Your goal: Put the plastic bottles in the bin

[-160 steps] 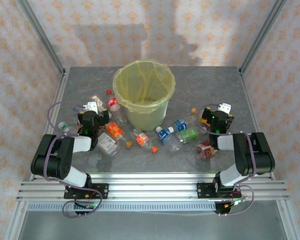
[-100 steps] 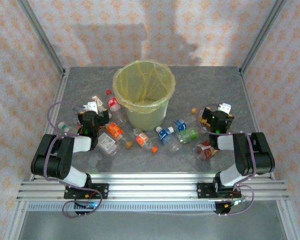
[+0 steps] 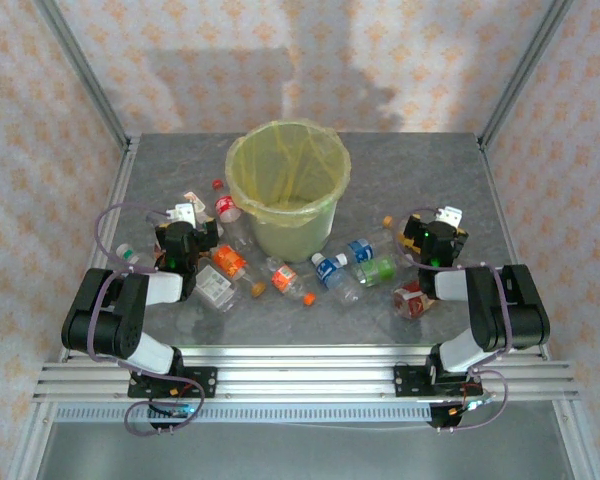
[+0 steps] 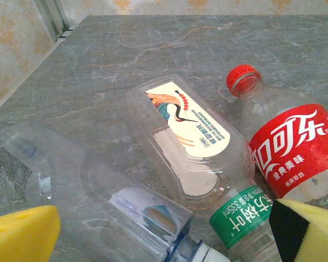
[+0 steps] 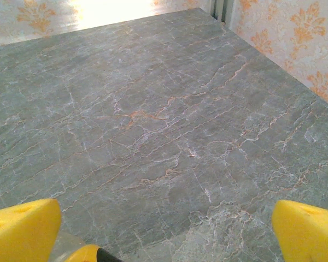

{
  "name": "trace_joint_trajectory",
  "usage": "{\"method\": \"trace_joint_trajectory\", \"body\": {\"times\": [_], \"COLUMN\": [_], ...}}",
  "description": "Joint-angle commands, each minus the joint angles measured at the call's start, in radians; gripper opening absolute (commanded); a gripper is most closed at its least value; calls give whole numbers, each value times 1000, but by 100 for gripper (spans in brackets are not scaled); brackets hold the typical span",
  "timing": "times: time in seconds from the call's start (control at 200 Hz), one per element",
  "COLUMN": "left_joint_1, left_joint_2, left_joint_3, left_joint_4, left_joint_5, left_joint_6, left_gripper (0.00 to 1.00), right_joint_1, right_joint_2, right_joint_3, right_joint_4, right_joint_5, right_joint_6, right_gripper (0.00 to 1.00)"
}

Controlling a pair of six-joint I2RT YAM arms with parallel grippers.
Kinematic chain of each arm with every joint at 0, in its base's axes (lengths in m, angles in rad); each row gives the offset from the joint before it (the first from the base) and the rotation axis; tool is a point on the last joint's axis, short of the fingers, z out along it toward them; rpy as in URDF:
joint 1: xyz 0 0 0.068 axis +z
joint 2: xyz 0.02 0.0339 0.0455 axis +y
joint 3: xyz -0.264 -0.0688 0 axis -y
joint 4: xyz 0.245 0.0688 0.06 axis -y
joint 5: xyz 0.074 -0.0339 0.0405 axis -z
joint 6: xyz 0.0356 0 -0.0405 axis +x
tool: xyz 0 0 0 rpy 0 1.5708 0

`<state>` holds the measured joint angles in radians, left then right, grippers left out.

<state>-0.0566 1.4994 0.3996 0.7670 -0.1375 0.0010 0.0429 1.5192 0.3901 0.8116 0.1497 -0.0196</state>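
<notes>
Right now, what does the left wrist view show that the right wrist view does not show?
Left wrist view: a red-labelled bottle, a cream-labelled bottle and a green-labelled bottle, lying on the table. Right wrist view: the table's far right corner. Both: grey marbled table, patterned wall, and yellow jaws standing wide apart.

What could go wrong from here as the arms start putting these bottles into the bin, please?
1. The open left tool faces overlapping bottles: the green-labelled bottle lies against the red-labelled bottle and the cream-labelled bottle, so closing may pinch two or squirt one away.
2. The orange-labelled bottle lies close to the bin; reaching for it could nudge the bin.
</notes>
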Motion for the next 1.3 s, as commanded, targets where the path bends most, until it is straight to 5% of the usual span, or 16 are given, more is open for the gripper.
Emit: {"method": "trace_joint_trajectory", "body": {"times": [0.0, 0.375, 0.671, 1.296], "left_joint_1": [7, 10, 14, 15], "left_joint_2": [-2, -8, -172, -605], "left_joint_3": [21, 25, 42, 220], "left_joint_4": [-13, -23, -178, -741], "left_joint_5": [1, 9, -34, -204], "left_joint_6": [-2, -3, -29, -228], "left_gripper": [100, 100, 100, 100], "right_joint_1": [0, 0, 0, 0], "right_joint_2": [4, 2, -11, -418], "right_joint_3": [11, 9, 22, 210], "right_joint_4": [2, 5, -25, -681], "right_joint_5": [13, 11, 8, 77], "right_joint_6": [4, 4, 1, 136], "right_gripper": [99, 99, 99, 99]}}
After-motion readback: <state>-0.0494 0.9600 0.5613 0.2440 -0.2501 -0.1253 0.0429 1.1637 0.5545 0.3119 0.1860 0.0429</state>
